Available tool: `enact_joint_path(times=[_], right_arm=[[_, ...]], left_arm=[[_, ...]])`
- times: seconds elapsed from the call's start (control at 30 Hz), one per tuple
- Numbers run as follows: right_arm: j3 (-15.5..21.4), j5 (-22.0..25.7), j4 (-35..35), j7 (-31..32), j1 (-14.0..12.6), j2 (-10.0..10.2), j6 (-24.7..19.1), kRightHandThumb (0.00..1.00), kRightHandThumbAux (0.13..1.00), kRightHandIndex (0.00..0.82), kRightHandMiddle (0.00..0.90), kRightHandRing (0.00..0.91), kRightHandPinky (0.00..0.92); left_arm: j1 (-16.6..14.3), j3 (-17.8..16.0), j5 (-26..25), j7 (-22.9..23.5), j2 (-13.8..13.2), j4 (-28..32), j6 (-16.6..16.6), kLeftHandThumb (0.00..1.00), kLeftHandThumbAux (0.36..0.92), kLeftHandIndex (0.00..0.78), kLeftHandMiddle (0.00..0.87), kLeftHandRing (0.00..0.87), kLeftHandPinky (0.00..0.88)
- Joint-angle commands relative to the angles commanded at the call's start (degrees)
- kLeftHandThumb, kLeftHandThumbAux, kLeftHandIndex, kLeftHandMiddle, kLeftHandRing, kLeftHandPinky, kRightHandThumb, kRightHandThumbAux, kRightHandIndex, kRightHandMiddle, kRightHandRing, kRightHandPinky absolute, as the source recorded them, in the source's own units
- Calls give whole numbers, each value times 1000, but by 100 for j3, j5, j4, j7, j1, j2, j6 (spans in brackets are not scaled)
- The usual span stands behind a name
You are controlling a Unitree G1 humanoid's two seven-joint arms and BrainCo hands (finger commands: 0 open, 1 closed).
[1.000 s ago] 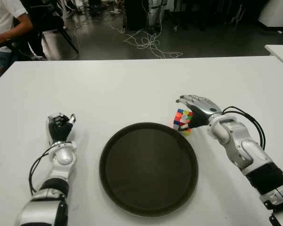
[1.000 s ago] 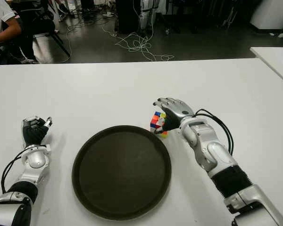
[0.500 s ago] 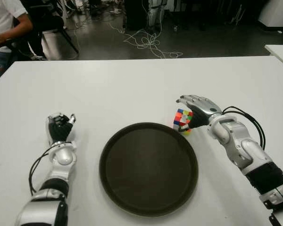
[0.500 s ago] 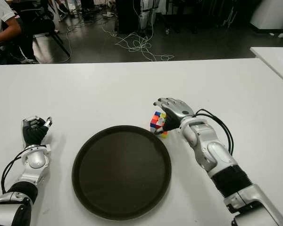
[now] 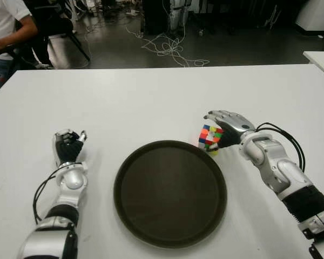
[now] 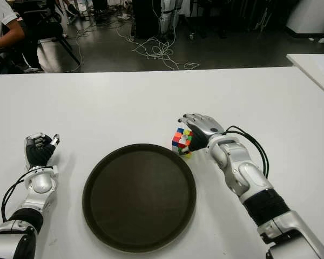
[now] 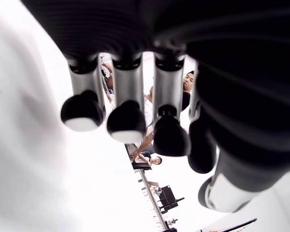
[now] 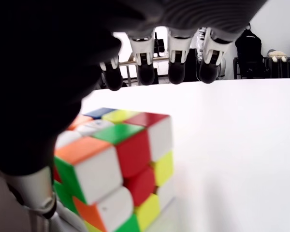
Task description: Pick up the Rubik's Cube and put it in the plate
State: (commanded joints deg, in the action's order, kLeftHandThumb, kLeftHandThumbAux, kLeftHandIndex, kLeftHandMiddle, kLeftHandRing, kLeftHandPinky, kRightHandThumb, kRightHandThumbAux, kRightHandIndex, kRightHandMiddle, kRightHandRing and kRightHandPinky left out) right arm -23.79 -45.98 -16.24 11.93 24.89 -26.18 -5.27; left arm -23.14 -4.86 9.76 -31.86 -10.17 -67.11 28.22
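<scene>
R hand point(image 5: 227, 125) hovered over the Rubik's Cube point(image 5: 209, 137), fingers point(image 8: 176, 67) apart, not clamped yet. Best to close squarely on opposite faces, then lift over the plate point(image 5: 130, 213) rim; L hand point(image 5: 68, 145) was curled, empty

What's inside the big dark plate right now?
Nothing shows inside the plate; its whole dark floor is uncovered. The Rubik's Cube sits just outside its rim, under the right hand.
</scene>
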Motion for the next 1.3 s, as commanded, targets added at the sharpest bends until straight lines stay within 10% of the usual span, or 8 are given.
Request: enact_joint_path(times=[1.3], right_arm=[[246,309,-471,-397,214,47,246,94,676,0,0,3,85]], left_arm=[[9,0,-3,-10,18,47,-79,370,765,690,840,852,857]])
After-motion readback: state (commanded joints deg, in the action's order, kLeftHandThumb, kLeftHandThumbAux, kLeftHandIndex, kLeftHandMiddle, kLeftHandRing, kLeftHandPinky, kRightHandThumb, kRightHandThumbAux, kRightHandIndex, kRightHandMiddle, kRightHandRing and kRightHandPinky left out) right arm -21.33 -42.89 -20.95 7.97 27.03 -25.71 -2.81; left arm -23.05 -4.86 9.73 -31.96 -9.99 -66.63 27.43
